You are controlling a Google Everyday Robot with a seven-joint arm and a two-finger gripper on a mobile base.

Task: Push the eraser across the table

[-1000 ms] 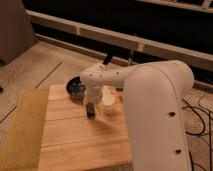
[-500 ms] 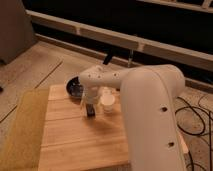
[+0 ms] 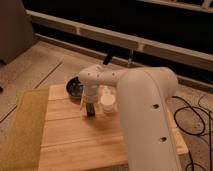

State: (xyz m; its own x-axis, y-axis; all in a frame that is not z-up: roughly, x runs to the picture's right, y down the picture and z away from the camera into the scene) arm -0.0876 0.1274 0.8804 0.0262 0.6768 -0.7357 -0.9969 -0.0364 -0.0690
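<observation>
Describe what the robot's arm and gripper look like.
The arm is smooth glossy white, made of thick rounded links, with small dark round holes on the big near link. No cables or lettering show on it. The gripper, darker and narrower, sits at its end over the table, beside the white cup.

table (image 3: pixel 80 142) — mat (image 3: pixel 22 130) left | bowl (image 3: pixel 75 89), cup (image 3: pixel 107 103) far | gripper (image 3: pixel 90 108) beside cup

Dim room with a speckled floor (image 3: pixel 35 65)
The speckled floor runs back to a pale rail (image 3: pixel 100 34) along a dark wall (image 3: pixel 150 20); a grey panel (image 3: pixel 12 25) stands far left, black cables (image 3: pixel 192 120) loop at right. The gripper (image 3: pixel 90 107) hangs low over the worktop (image 3: pixel 75 145).
</observation>
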